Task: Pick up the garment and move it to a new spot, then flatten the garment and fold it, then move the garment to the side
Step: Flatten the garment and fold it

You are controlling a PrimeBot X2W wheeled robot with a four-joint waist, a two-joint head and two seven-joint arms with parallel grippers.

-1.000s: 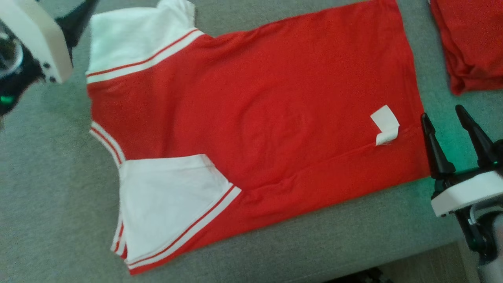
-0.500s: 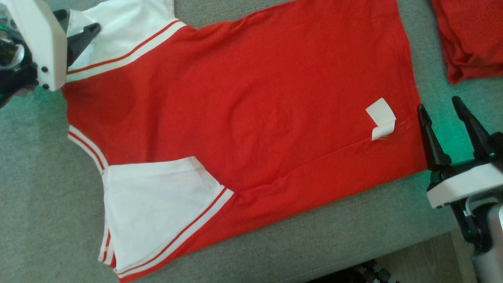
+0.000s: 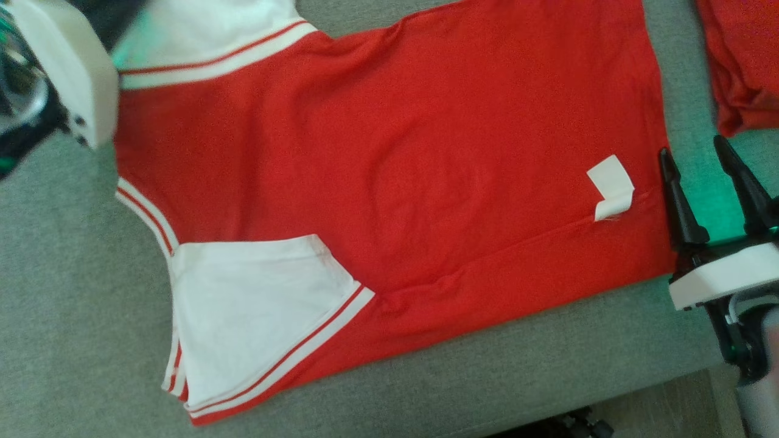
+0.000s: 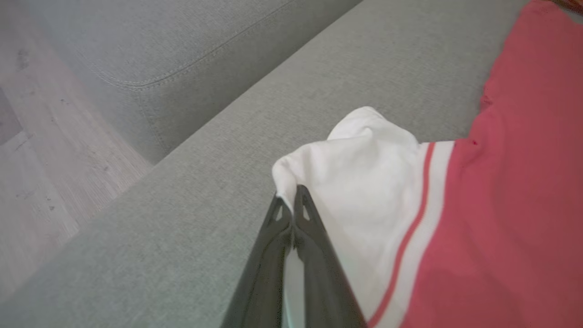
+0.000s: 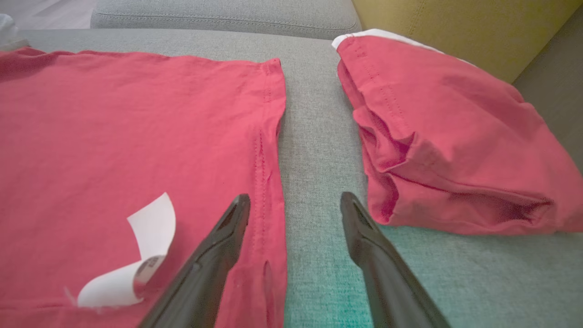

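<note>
The garment (image 3: pixel 389 158) is a red shirt with white, red-striped sleeves, spread flat on the grey sofa seat (image 3: pixel 73 316). In the left wrist view my left gripper (image 4: pixel 291 200) is shut on the edge of the far white sleeve (image 4: pixel 360 182), which bunches up at the fingertips. In the head view, that arm's white wrist housing (image 3: pixel 67 67) sits over the same sleeve at the top left. My right gripper (image 3: pixel 694 149) (image 5: pixel 295 197) stands open at the shirt's hem (image 5: pixel 268 150), one finger over the red cloth and one over the bare sofa. A white label (image 3: pixel 610 185) curls up near the hem.
A second red garment (image 3: pixel 745 67) (image 5: pixel 455 136) lies folded on the sofa to the right of the hem, against a yellow-green cushion (image 5: pixel 455 27). The sofa's front edge and wood floor (image 3: pixel 669 407) are close to my right gripper. A grey sofa cushion (image 4: pixel 159 59) rises beyond the left sleeve.
My left gripper has closed on the far white sleeve, which was lying flat before. The head view has shifted slightly. The right gripper has stayed open at the hem.
</note>
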